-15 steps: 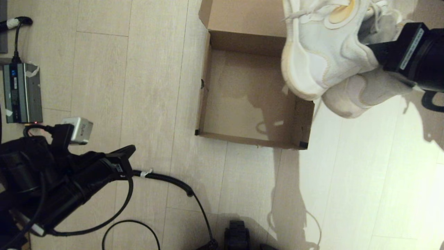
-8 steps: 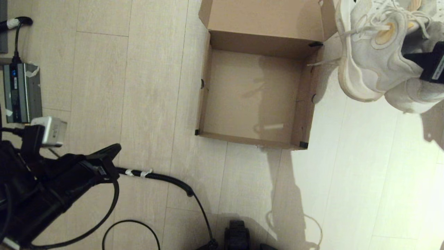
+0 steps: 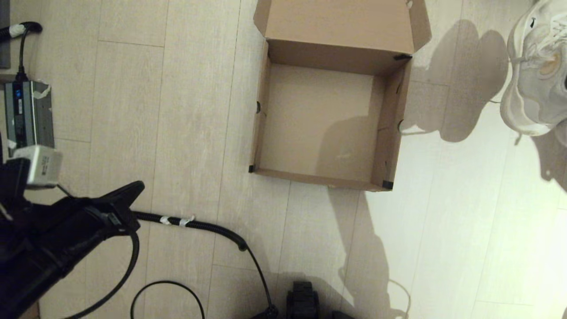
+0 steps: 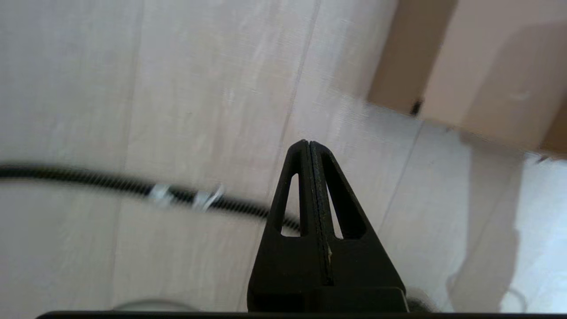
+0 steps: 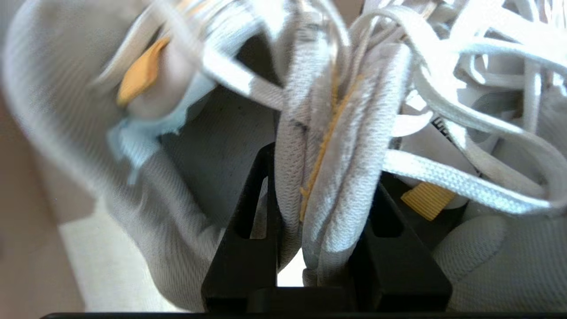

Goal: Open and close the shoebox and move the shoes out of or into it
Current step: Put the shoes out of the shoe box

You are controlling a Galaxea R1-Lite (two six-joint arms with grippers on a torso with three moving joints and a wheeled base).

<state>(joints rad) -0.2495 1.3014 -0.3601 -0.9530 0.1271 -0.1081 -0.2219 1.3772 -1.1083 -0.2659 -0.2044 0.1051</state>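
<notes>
Above the floor, at the view's right edge, the shoes (image 3: 538, 75) are held by the right end effector (image 5: 325, 221), clamped on their soft collars; they look light, floppy. The shoebox (image 3: 328, 177) lies open, empty; the left end effector (image 4: 312, 177) is closed, idle.

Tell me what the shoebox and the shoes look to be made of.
Shoebox: plain brown cardboard, matte, judging by its thin folded walls and flap. Shoes: white woven mesh fabric, its weave visible where the right gripper pinches it, with flat woven laces; the soles look like rubber.

Shoes (image 3: 538, 84) cut off at edge; second shoe perhaps hidden.
</notes>
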